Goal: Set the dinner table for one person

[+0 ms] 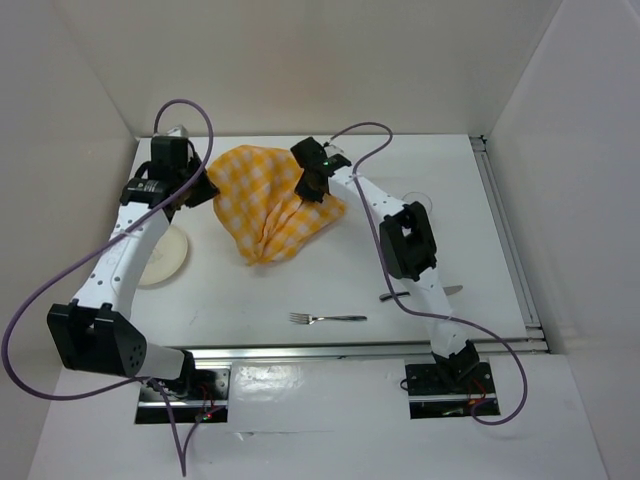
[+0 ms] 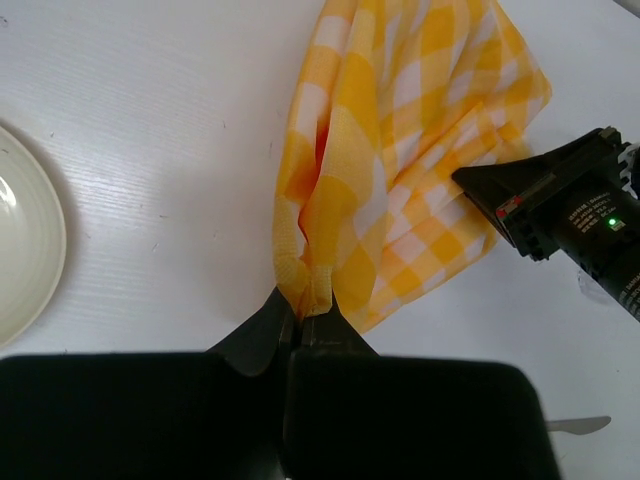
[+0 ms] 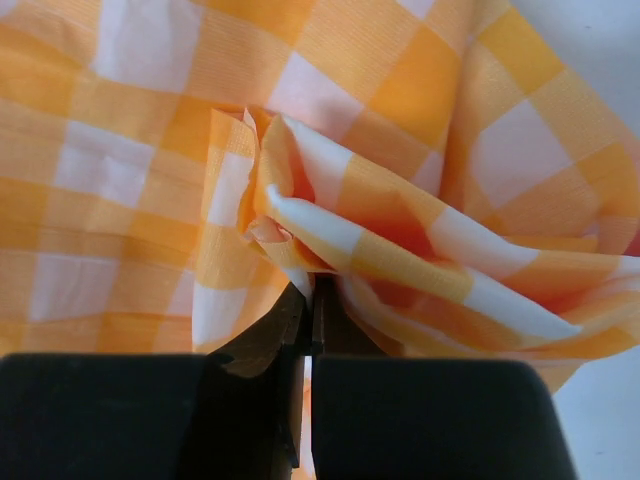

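The dinner table [image 1: 240,300] is the large white tabletop. A yellow-and-white checked cloth [image 1: 268,205] lies bunched at the back middle. My left gripper [image 1: 207,190] is shut on the cloth's left corner; in the left wrist view the gripper [image 2: 300,310] pinches a bunched corner of the cloth [image 2: 400,150]. My right gripper [image 1: 312,192] is shut on the cloth's right side; in the right wrist view the gripper [image 3: 310,295] pinches a fold of the cloth [image 3: 350,120]. A cream plate [image 1: 165,255], a fork [image 1: 330,318] and a knife [image 1: 452,290] lie on the table.
The plate [image 2: 20,240] sits left of the cloth under my left arm. The knife is partly hidden by my right arm. A clear glass [image 1: 418,203] stands behind the right arm. Silver rails [image 1: 510,240] run along the right and near edges. White walls enclose the table.
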`<state>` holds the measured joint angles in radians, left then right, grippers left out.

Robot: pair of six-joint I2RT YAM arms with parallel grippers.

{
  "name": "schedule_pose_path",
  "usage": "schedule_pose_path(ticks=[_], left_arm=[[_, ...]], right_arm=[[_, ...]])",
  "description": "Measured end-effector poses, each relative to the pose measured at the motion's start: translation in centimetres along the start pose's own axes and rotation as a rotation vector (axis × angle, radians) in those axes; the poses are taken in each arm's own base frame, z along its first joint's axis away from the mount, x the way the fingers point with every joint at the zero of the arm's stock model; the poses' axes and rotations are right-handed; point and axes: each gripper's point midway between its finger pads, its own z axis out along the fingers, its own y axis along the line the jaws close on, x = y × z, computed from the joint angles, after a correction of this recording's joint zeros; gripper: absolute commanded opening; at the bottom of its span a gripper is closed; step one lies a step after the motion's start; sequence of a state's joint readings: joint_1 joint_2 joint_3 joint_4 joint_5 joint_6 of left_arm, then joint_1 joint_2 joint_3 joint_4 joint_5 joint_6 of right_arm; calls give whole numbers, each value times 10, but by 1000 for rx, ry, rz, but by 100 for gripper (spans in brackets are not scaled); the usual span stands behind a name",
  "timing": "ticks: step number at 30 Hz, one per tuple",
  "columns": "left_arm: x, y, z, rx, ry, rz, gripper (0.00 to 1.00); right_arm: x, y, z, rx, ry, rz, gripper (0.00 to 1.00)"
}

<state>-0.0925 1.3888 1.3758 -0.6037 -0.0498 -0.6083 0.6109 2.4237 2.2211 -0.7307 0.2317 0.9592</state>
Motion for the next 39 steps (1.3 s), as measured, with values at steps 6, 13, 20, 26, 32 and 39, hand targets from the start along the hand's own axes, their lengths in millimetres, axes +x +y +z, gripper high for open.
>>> schedule_pose_path(ticks=[6, 13, 20, 26, 32, 39], left_arm=[[-5, 9, 2, -9, -6, -22, 0], [-38, 26, 7, -12, -33, -118, 0], [-33, 45, 1, 6, -37, -191, 0], [55, 67, 1, 7, 98, -257, 0], [99, 84, 8, -41, 187, -300, 0], [87, 82, -4, -40, 119, -318, 0]], right_arm=[[-4, -6, -6, 12, -18, -46, 0], [-65, 8, -119, -155, -191, -116, 0], [-66, -66, -259, -384, -412, -126, 53], [33, -178, -224, -251, -218, -135, 99], [60, -211, -232, -170, -125, -65, 94], [64, -214, -241, -91, -57, 139, 93]])
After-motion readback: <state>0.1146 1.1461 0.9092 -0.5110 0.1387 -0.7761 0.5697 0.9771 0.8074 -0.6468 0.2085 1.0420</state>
